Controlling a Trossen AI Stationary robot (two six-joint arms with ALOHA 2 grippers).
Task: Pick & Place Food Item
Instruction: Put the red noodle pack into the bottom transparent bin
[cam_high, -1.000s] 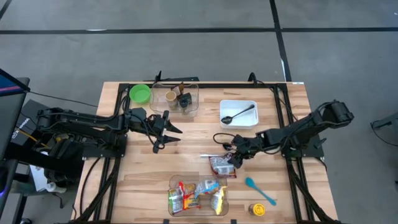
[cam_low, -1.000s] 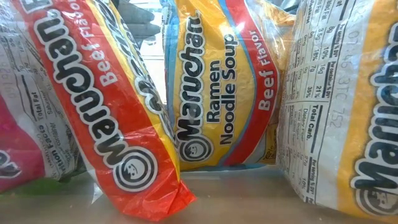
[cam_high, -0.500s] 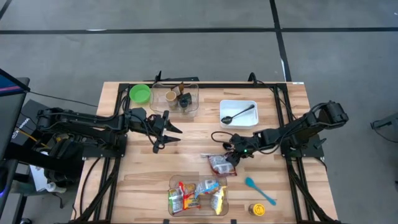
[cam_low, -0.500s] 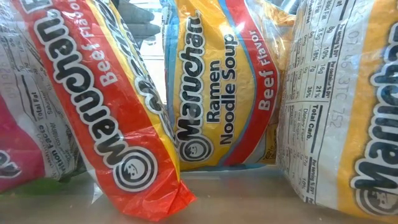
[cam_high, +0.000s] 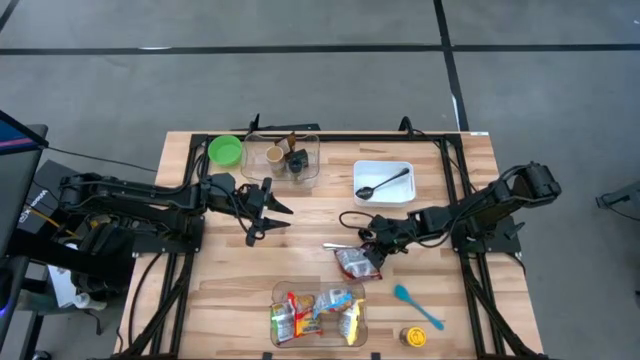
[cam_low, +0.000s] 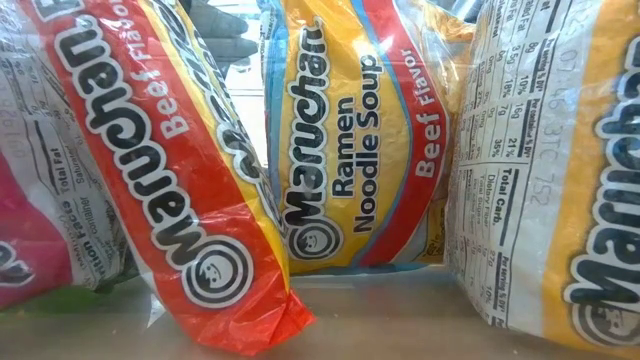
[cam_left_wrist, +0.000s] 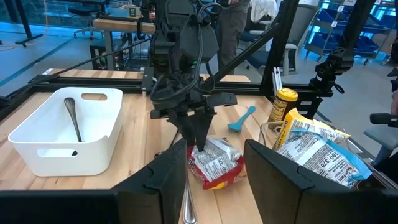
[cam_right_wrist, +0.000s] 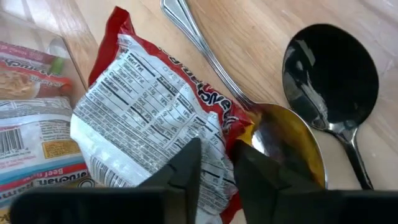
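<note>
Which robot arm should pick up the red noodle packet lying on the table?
The right arm. Its right claw is already pinched on the red noodle packet, near the clear bin of packets. The left claw hangs open well away across the table, so it would have much farther to travel.

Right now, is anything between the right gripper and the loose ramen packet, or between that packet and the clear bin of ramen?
Nothing visible. The right gripper is already at the ramen packet, its fingers down on the wrapper. A spoon lies beside and partly under the packet. Bare table separates packet and clear bin.
</note>
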